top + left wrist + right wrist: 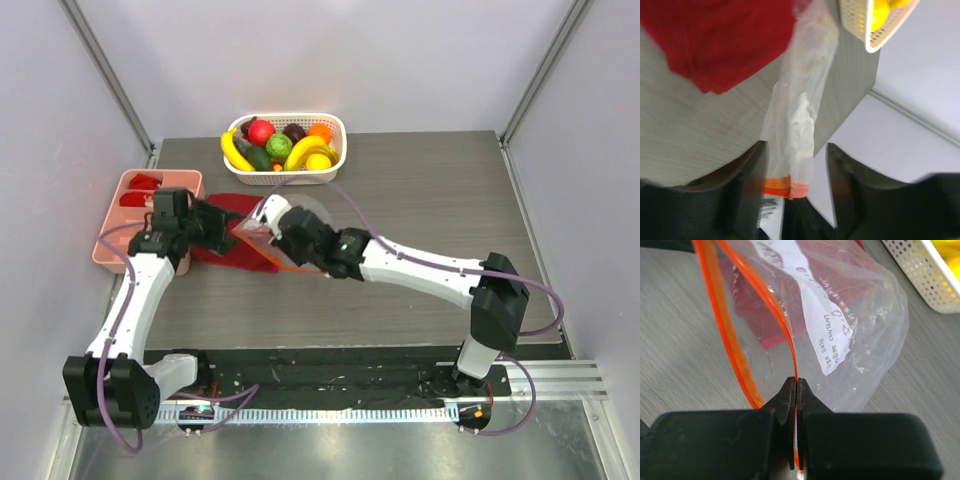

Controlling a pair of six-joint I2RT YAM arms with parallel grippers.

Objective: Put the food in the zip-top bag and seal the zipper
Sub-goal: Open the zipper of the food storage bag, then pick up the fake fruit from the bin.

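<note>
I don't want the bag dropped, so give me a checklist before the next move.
1. Right gripper shut on the orange-red zipper strip of the clear crinkly zip-top bag: ok.
2. Left gripper holding the bag: not ok; jaws apart around its edge.
3. Bag mouth open: ok, strips parted.
4. Glossy toy food in bag: not ok; it sits in the white slotted basket.
5. Bag clear of folded dark red cloth: cannot tell.

Zip-top bag (865, 325) mouth open; basket (338, 150) close behind; pink tray (112, 232) blocks left.
</note>
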